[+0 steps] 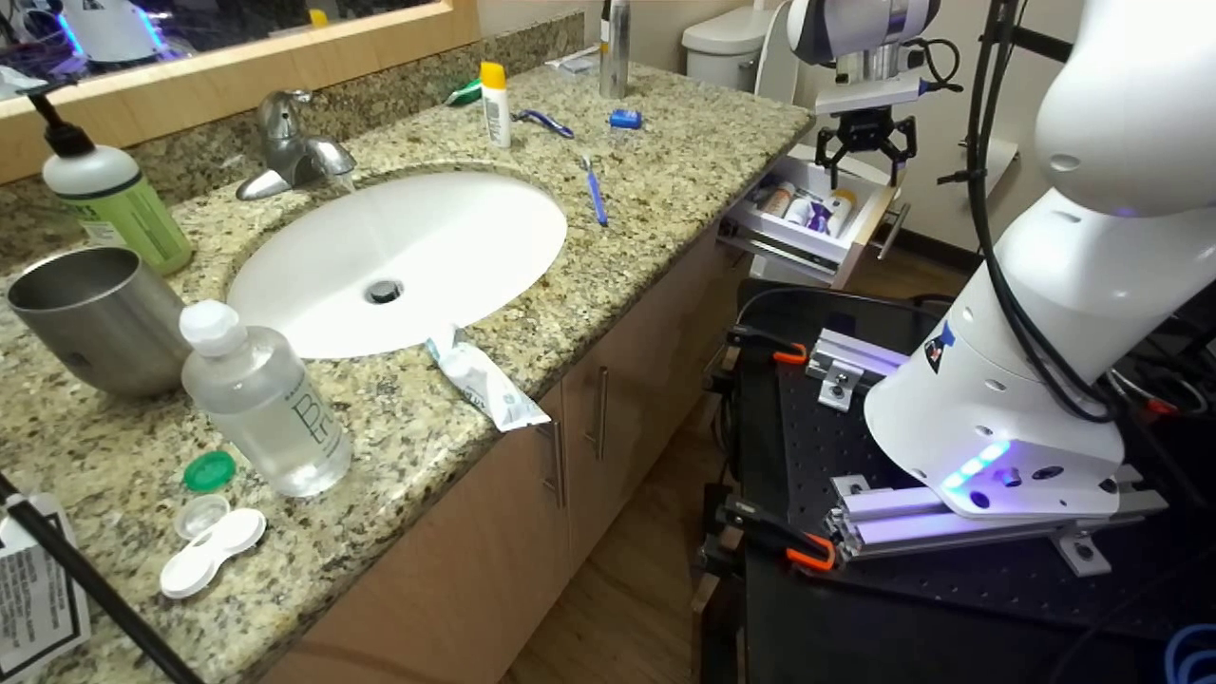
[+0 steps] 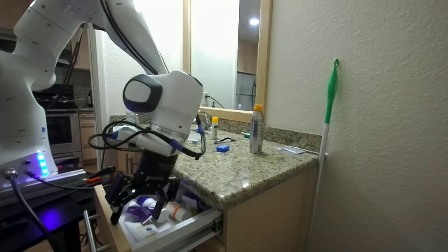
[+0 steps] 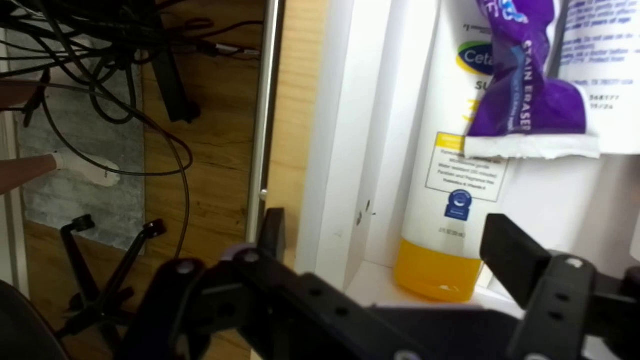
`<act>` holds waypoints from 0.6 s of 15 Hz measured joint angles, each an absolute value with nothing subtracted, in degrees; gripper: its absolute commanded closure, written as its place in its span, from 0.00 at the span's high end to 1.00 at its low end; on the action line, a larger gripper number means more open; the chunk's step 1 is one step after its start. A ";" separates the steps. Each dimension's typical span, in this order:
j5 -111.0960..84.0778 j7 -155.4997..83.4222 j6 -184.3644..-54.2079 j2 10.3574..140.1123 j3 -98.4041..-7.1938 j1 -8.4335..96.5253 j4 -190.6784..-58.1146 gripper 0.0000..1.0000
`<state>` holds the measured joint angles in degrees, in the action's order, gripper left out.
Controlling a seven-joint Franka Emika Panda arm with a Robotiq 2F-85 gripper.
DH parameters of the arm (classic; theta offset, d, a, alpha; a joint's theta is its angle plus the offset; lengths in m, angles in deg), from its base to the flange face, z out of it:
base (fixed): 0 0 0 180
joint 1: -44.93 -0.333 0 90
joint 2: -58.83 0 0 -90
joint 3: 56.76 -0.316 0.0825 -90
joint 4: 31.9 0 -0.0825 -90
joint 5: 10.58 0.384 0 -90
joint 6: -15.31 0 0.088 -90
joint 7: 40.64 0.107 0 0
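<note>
Spread wide and gripping nothing, the Robotiq gripper [image 3: 386, 233] could jam on the wooden drawer front [image 3: 297, 125] if lowered here, since one fingertip [image 3: 273, 230] lines up with that edge (the yellow-capped Cetaphil tube [image 3: 440, 210] lies inside the drawer [image 3: 357, 100], below the gap).

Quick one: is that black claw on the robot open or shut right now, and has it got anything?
Gripper: open, holding nothing, jaws spread wide over the pulled-out drawer.
</note>
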<state>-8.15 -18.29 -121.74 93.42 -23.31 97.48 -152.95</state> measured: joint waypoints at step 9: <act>-8.13 -18.15 -120.82 90.34 -21.86 96.26 -150.50 1.00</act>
<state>-8.13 -18.15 -120.82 90.34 -21.86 96.26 -150.50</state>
